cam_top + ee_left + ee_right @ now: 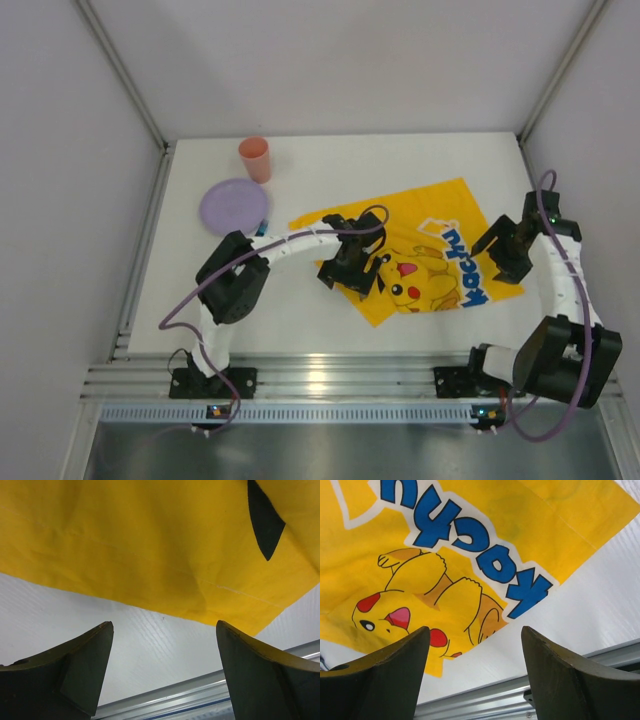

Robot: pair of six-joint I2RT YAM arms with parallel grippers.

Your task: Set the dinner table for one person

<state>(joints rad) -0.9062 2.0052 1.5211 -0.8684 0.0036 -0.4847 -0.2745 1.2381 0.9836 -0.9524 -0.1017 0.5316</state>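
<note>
The left tool (348,262), fingers apart and empty, hides part of the soft yellow cloth (420,210). The right tool (500,250) is apart too. A blue thing (262,228) by the round purple plate (232,205) is hard to make out. The flat white worktop (350,170) lies under the cloth and the plate.

Plain pale panels close in on three sides: a back wall (340,60), a left wall (60,200) and a right wall (610,130). A grey post (120,70) slants up the far left corner, and another post (565,70) slants up the far right. Between them lies the white surface (380,165), with a ribbed aluminium rail (340,378) along its near edge. Below that rail is dull grey sheet metal (340,452). The light is soft and even.
</note>
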